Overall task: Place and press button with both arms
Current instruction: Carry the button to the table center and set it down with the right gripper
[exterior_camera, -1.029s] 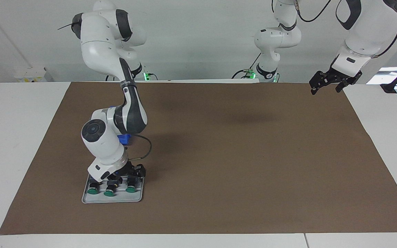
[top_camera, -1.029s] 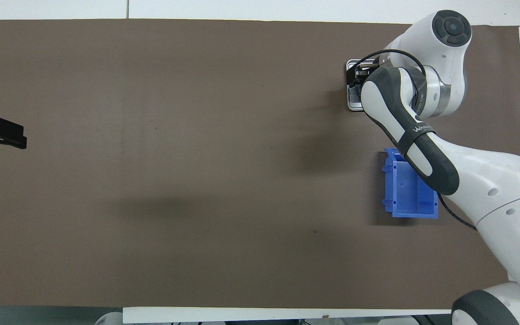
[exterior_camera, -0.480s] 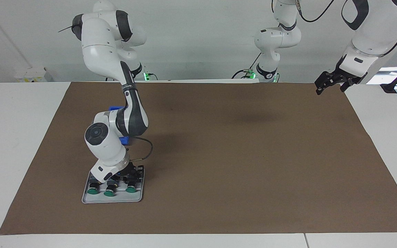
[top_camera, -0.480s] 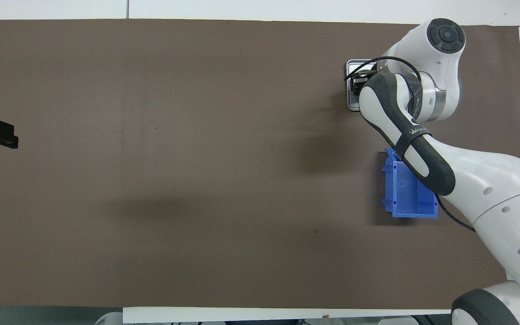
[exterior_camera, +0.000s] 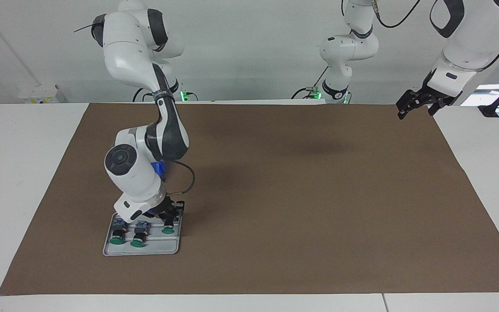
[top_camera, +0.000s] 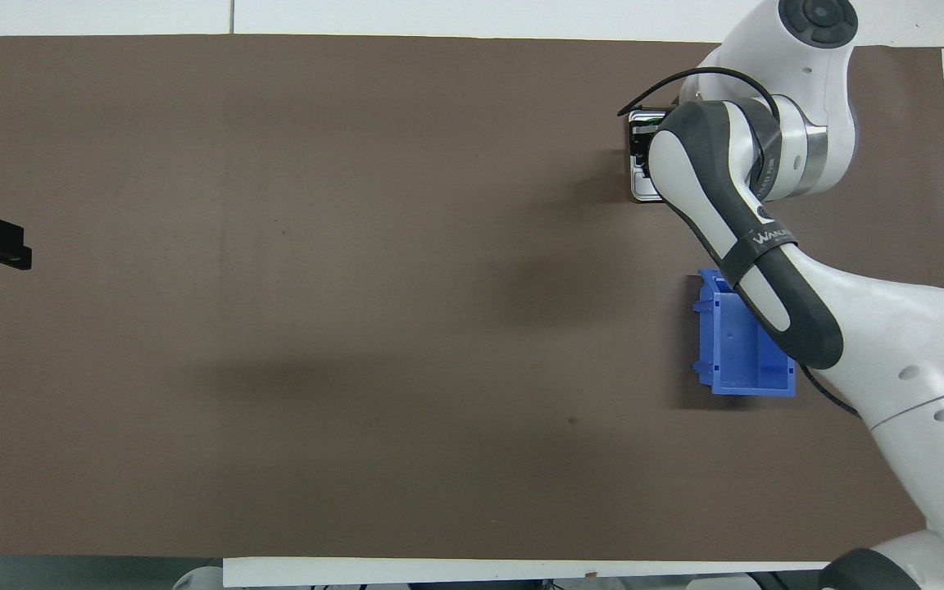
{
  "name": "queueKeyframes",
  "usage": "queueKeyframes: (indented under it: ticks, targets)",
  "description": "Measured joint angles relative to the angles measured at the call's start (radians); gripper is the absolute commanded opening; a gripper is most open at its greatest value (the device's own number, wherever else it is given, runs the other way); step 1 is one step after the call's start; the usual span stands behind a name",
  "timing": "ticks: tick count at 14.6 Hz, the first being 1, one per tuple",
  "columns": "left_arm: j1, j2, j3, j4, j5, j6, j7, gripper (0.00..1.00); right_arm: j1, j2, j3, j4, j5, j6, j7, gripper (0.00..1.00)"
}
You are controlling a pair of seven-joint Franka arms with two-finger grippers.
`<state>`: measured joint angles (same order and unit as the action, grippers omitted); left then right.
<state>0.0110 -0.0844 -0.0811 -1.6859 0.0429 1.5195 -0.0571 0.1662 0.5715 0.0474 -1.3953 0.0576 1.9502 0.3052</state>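
Three green-capped buttons show in the facing view. One button (exterior_camera: 168, 228) sits lifted a little above the grey tray (exterior_camera: 145, 249), clamped between the fingers of the right gripper (exterior_camera: 168, 215). The second button (exterior_camera: 137, 238) and the third button (exterior_camera: 117, 236) lie on the tray beside those fingers, toward the right arm's end of the tabletop, each apart from the other.

There is one tray, lying on the brown mat (exterior_camera: 301, 203) with bare mat on every side of it. One blue bin (top_camera: 738, 344) stands on the mat nearer to the robots than the tray, clear of it. From the fingers toward the left arm's end, the mat lies open all the way to its edge.

The left gripper (exterior_camera: 415, 104) hangs with its fingers apart high over the mat, about midway along the left arm's end; that arm waits.

The overhead view shows most of the bin, open side up, while the facing view gives only a blue sliver of it past the right arm. The overhead view hides all three buttons and most of the tray under the right arm's wrist; only a strip of the tray's rim shows there. The facing view alone shows the grip.
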Motion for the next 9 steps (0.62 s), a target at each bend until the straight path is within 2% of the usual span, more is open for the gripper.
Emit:
queueKeyframes:
  ticks: [3, 6, 9]
  targets:
    - [0.0, 0.0, 0.0, 0.0, 0.0, 0.0, 0.0, 1.0, 0.151, -0.033, 0.005, 0.007, 0.001, -0.066, 0.37, 0.0]
    - [0.001, 0.0, 0.002, 0.0, 0.0, 0.0, 0.0, 1.0, 0.303, -0.033, 0.005, 0.005, 0.001, -0.051, 0.774, 0.0]
    - [0.005, 0.0, 0.004, 0.0, 0.0, 0.0, 0.0, 1.0, 0.381, -0.031, 0.005, 0.004, 0.001, -0.043, 1.056, 0.0]
